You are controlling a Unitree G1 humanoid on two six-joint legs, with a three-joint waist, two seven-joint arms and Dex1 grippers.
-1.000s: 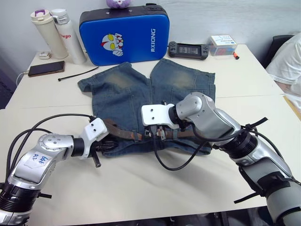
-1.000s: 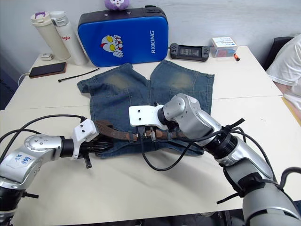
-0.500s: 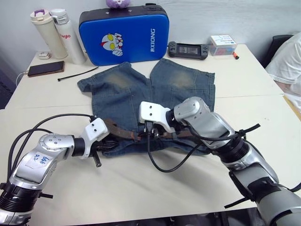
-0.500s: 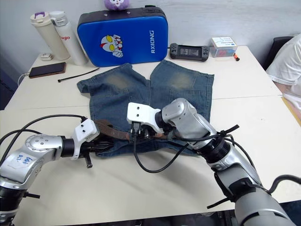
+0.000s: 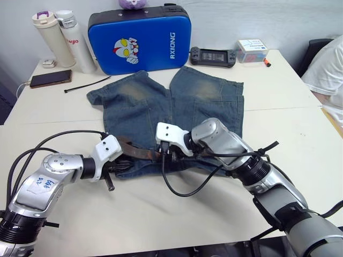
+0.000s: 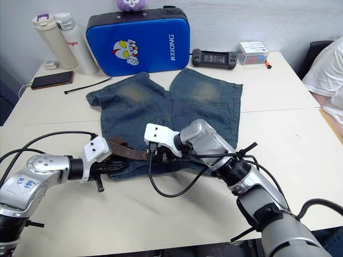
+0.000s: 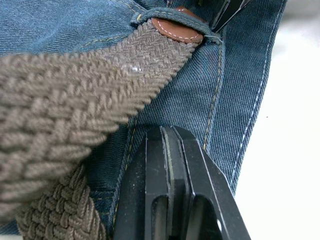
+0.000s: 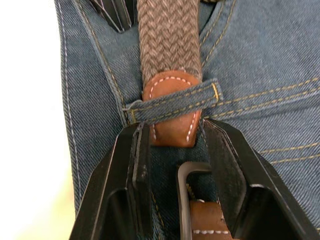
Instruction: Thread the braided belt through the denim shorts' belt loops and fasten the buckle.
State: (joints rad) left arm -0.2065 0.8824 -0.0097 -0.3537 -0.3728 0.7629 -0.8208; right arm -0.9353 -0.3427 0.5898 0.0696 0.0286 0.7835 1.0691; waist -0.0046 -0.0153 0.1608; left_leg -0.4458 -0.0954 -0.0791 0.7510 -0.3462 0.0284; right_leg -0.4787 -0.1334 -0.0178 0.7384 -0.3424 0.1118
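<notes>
**Belt tip under a loop at the waistband**

You see the denim shorts point(image 5: 171, 115) lying flat on the white table point(image 5: 161, 214), legs pointing toward the blue case point(image 5: 140, 38), waistband nearest the robot. The braided belt point(image 5: 140, 151) lies along the waistband.

Right gripper point(image 8: 170, 145): its fingers point(image 8: 227, 165) stand apart, one on each side of the belt's brown leather tip point(image 8: 172, 127). In the right wrist view the tip passes under one of the belt loops point(image 8: 172, 101) and pokes out toward the gripper. Whether the pads touch the leather, you cannot tell. A dark metal piece on a second leather tab point(image 8: 192, 200) sits between the fingers nearer the wrist; it may be the buckle, but you cannot confirm this.

Left gripper point(image 7: 172, 150): its fingers point(image 7: 165, 190) are pressed together, resting on the denim just beside the belt. They hold nothing you can identify.

Behind the shorts you find two bottles point(image 5: 64, 37), a phone point(image 5: 47, 80), a black cable tie point(image 5: 86, 84) and a game controller point(image 5: 213, 55).
</notes>
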